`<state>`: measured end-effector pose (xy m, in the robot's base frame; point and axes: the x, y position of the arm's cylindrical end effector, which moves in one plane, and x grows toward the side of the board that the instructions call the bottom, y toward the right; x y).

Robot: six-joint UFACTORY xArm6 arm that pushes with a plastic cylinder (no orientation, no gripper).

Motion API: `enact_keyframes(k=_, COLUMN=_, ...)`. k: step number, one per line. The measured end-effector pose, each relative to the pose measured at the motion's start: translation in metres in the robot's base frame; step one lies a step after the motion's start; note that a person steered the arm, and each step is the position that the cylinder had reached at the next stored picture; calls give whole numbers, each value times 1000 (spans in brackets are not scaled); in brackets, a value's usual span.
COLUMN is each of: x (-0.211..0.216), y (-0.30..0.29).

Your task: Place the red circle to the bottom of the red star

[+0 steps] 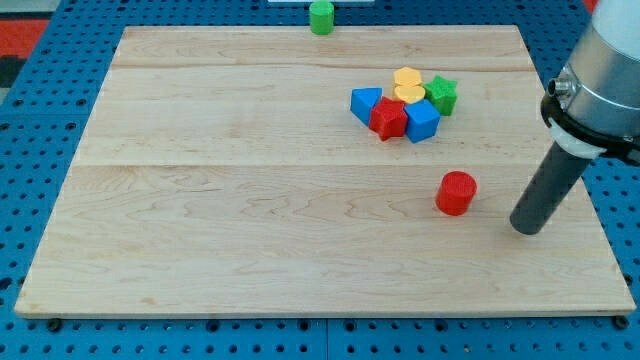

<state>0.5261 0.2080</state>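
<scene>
The red circle (456, 192) is a short red cylinder standing alone on the wooden board (250, 200), right of centre. The red star (388, 118) lies higher up in a tight cluster of blocks, up and to the left of the circle, with a clear gap between them. My tip (527, 226) rests on the board to the right of the red circle and slightly lower, a short gap away and not touching it. The dark rod rises from it toward the view's upper right.
Around the red star sit a blue triangular block (365, 103), a blue cube (422, 121), a yellow heart (407, 85) and a green star (441, 95). A green cylinder (321, 17) stands at the board's top edge. A blue pegboard surrounds the board.
</scene>
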Motion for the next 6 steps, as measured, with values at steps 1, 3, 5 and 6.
enact_keyframes(k=1, x=-3, y=-23)
enact_keyframes(k=3, x=-32, y=-71)
enact_keyframes(k=5, x=-64, y=-61)
enact_keyframes(k=6, x=-84, y=-34)
